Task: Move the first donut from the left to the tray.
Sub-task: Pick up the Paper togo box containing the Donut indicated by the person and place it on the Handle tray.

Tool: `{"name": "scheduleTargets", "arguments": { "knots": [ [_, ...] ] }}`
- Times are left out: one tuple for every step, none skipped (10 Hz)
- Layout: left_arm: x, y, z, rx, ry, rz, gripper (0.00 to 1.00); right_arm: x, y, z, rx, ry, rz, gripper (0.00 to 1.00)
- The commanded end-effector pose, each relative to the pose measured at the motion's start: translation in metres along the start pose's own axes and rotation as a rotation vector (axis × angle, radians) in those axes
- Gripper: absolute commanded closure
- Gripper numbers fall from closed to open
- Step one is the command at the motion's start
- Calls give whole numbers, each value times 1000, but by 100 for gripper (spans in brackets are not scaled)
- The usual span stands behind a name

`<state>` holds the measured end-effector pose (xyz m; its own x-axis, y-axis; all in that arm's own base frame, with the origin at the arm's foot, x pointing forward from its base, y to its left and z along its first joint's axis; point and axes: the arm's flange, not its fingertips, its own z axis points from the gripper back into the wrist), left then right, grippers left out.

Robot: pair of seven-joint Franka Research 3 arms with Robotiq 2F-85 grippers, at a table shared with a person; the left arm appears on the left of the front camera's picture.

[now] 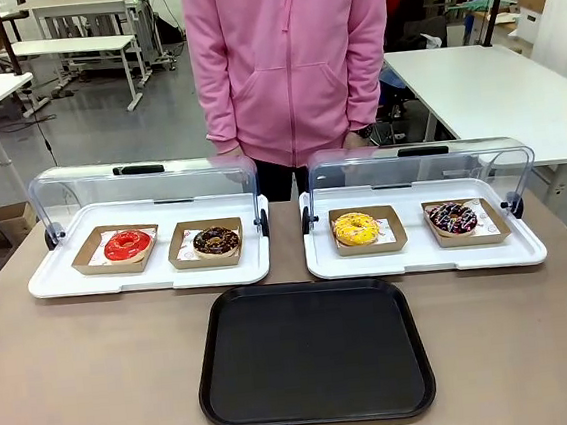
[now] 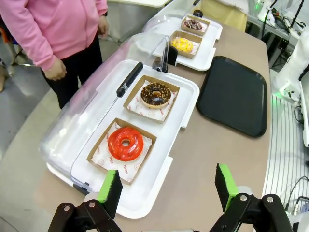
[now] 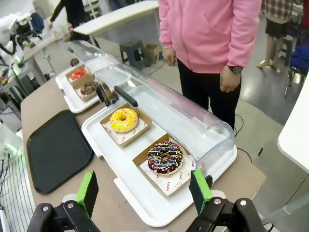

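Observation:
The glossy red donut lies on white paper in a brown cardboard box, leftmost on the left white tray. The left wrist view shows that red donut just above and left of my open left gripper, which hovers over the table near the tray's corner. The black tray lies bare at the table's front middle, also black tray and black tray. My right gripper is open above the right white tray's near edge. The red donut is far off there.
A chocolate donut sits beside the red one. A yellow donut and a sprinkled chocolate donut rest on the right white tray. Both clear domed lids are swung back. A person in a pink hoodie stands at the far side.

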<state>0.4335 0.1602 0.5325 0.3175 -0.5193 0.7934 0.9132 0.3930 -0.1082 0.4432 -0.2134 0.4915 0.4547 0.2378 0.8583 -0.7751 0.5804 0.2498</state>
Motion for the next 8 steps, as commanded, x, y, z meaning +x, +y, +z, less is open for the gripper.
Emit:
{"name": "scheduleTargets", "arguments": {
  "knots": [
    [2,-1,1,-1,-6,-9,0,2,3,2,4,-8,6,0],
    [2,-1,1,-1,-6,-9,0,2,3,2,4,-8,6,0],
    [2,-1,1,-1,-6,-9,0,2,3,2,4,-8,6,0],
    [2,-1,1,-1,-6,-9,0,2,3,2,4,-8,6,0],
    [2,-1,1,-1,-6,-9,0,2,3,2,4,-8,6,0],
    [2,-1,1,-1,-6,-9,0,2,3,2,4,-8,6,0],
    [2,-1,1,-1,-6,-9,0,2,3,2,4,-8,6,0],
    [2,-1,1,-1,-6,-9,0,2,3,2,4,-8,6,0]
  ]
}}
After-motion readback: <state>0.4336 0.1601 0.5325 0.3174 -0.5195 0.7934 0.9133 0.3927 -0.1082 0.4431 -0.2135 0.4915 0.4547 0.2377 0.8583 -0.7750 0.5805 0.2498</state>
